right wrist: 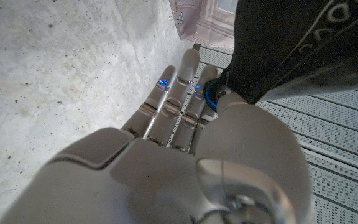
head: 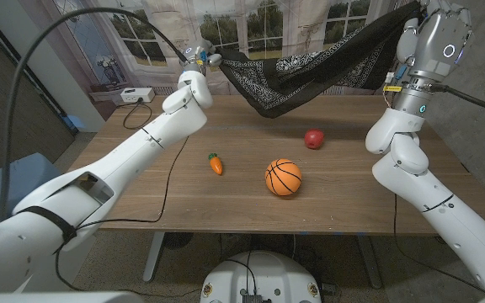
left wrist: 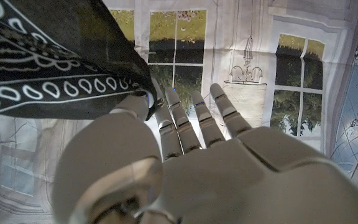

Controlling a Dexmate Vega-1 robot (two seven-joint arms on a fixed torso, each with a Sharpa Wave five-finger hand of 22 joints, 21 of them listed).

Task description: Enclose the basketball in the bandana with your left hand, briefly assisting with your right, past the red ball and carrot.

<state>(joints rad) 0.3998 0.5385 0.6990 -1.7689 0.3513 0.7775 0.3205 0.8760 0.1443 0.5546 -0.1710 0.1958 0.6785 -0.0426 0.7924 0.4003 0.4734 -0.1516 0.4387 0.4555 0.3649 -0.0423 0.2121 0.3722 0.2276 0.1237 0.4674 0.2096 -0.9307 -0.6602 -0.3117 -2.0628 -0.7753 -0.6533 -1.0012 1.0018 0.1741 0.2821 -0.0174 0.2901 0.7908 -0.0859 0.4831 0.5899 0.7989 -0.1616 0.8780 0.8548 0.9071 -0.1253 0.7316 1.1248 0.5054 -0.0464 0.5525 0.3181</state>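
The bandana (head: 310, 71) hangs stretched between both raised hands, high above the far half of the bench (head: 183, 198). The left hand (head: 199, 55) pinches one corner between thumb and fingers (left wrist: 173, 115); the cloth emerges beside the thumb in the left wrist view. The right hand (head: 432, 21) clamps the opposite corner, with dark fabric bunched against its thumb in the right wrist view. Holding two corners apart keeps the cloth spread as a sagging sling, which judging by the task is preparation for lowering it over the ball.

The basketball (head: 283, 177) rests on the bench near the middle, nearer the robot than the hanging cloth and not touching it. The red ball (head: 313, 138) lies just beyond the basketball, slightly toward the right arm. The carrot (head: 215, 163) lies to the basketball's left, apart from it.

Open room: bare bench surrounds the basketball on the near side. The cloth's lowest fold hangs above and beyond the red ball. The carrot sits nearer the robot than the raised left hand. A black cable (head: 171, 168) trails across the left part of the bench.
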